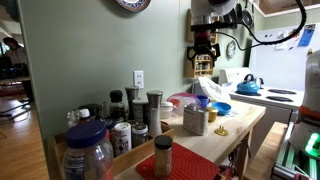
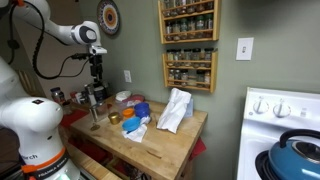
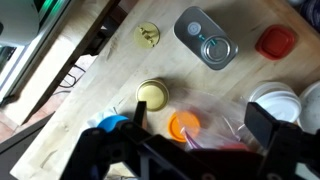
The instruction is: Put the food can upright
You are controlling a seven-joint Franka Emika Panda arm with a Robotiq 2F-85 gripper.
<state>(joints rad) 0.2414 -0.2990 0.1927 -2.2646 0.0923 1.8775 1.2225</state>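
In the wrist view the food can point(image 3: 205, 38) is a silvery-grey can that looks to be standing upright on the wooden table point(image 3: 100, 90), with its oblong metal top point(image 3: 217, 48) showing. My gripper point(image 3: 200, 125) is open and empty. It hangs high above the table, well short of the can, over a clear plastic bag and an orange lid point(image 3: 184, 125). In both exterior views the gripper point(image 1: 203, 62) point(image 2: 97, 75) is well above the tabletop. I can pick out the can in the first exterior view.
A red lid point(image 3: 275, 42), a pale yellow lid point(image 3: 152, 95) and white dishes point(image 3: 278, 100) lie around the can. Dark-lidded jars point(image 1: 120, 125) crowd one table end. A white cloth point(image 2: 175, 110), spice racks point(image 2: 188, 45) and a stove with a blue kettle point(image 2: 300, 155) are nearby.
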